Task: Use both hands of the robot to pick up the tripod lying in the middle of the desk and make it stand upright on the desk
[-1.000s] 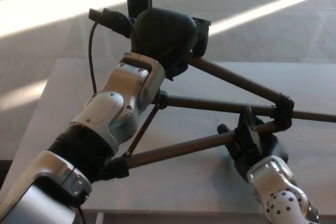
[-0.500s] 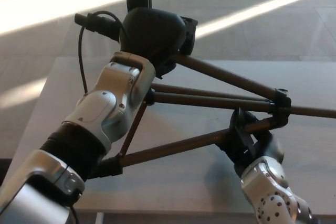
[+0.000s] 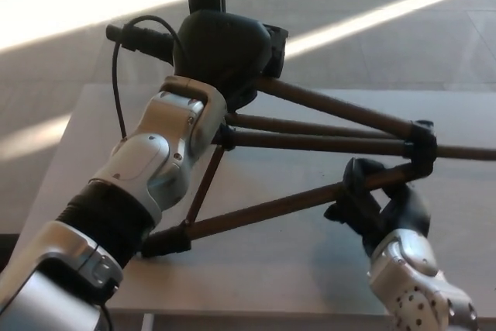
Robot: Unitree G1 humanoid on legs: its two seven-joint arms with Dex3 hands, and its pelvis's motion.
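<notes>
**Tripod held by both hands over desk**

Head view: tripod (image 3: 310,141) tilted above the desk (image 3: 310,269), legs spread. Left hand (image 3: 221,48) wraps the tripod's far leg. Right hand (image 3: 380,203) fingers clamp its near leg, left of the hub.

Before me lies a pale grey desk (image 3: 310,261), its top matte and smooth, its far edge running across the view. Beyond it I see a grey floor (image 3: 387,52) of large tiles. Broad bands of bright sunlight (image 3: 77,13) slant across that floor, and a fainter patch falls at my left.
</notes>
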